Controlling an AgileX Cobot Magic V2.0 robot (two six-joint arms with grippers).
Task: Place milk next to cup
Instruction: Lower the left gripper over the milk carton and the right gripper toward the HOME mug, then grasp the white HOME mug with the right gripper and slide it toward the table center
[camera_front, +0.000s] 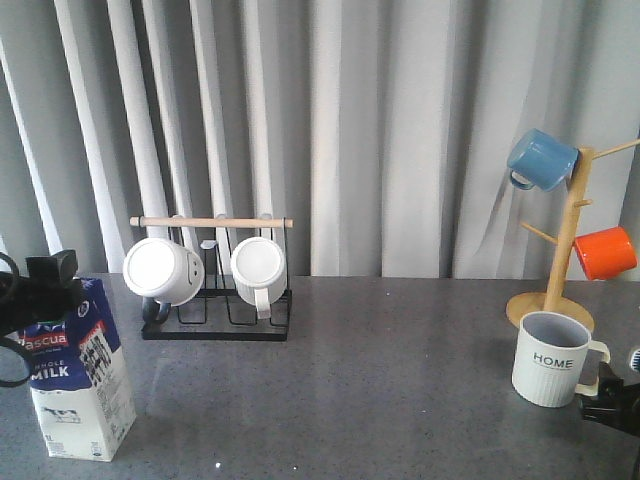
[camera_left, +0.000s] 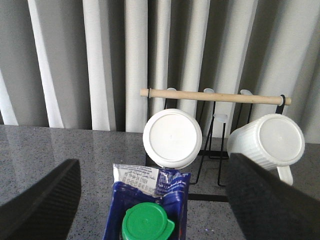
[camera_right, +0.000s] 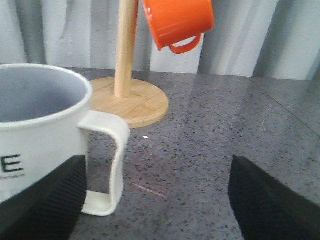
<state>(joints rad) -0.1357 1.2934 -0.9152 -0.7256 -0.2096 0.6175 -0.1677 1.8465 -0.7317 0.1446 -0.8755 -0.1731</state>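
The milk (camera_front: 80, 372), a blue-and-white carton, stands upright at the front left of the table. In the left wrist view its green cap (camera_left: 146, 225) and folded top sit between the two wide-spread fingers (camera_left: 42, 200) without touching them. My left gripper (camera_front: 42, 288) is open at the carton's top. The cup (camera_front: 551, 358), cream-white and ribbed with "HOME" lettering, stands at the front right. Beside it, low over the table, my right gripper (camera_front: 612, 398) is open. In the right wrist view the cup's handle (camera_right: 116, 165) lies just inside one finger (camera_right: 42, 202).
A black wire rack (camera_front: 215, 325) with a wooden bar holds two white mugs (camera_front: 163, 271) at the back left. A wooden mug tree (camera_front: 567, 255) behind the cup carries a blue mug (camera_front: 541, 159) and an orange mug (camera_front: 605, 252). Grey curtains close off the back.
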